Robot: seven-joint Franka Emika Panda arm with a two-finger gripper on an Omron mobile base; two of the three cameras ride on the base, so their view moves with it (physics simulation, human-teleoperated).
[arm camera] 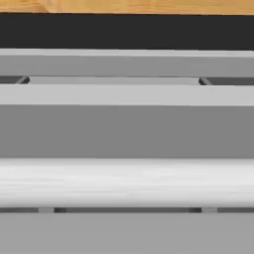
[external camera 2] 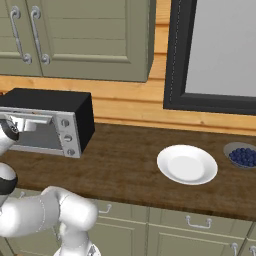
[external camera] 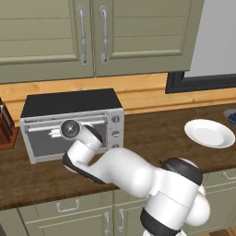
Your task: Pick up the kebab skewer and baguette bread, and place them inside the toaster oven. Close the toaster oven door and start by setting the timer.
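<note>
Fingers hidden, so width untellable, pressed near toaster oven door (external camera: 55, 136); white plate (external camera 2: 187, 164), blueberry bowl (external camera 2: 242, 155) right along bench (external camera 2: 125, 160); no readable labels.

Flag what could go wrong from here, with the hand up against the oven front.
1. The hand view sits very near the toaster oven door and its bar handle; pushing further could shove the toaster oven back.
2. The arm's elbow hangs low over the counter edge and may scrape it.
</note>
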